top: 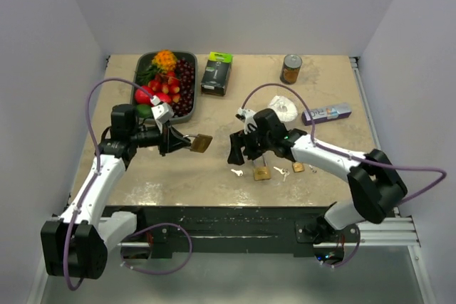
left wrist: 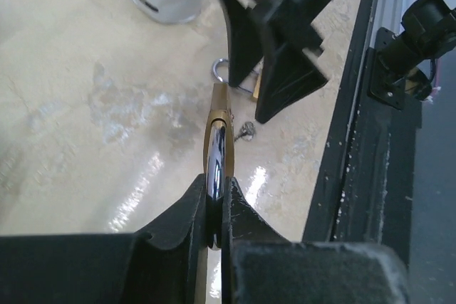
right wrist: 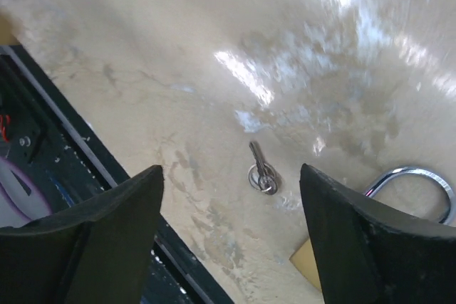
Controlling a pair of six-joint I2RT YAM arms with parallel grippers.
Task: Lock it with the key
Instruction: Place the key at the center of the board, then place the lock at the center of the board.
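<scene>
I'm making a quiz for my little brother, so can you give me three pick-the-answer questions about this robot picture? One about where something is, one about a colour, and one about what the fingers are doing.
1. Where is the fruit tray?
A) beside the robot's bases
B) under the right arm
C) on the far left part of the table

2. What colour is the padlock held in the left fingers?
A) blue
B) gold
C) green

3. What are the right fingers doing?
A) open above the key
B) shut on the key
C) shut on a can

Answers:
1 C, the top view shows the tray at the far left.
2 B, its brass body looks gold.
3 A, the key lies on the table between the spread fingers.
</scene>
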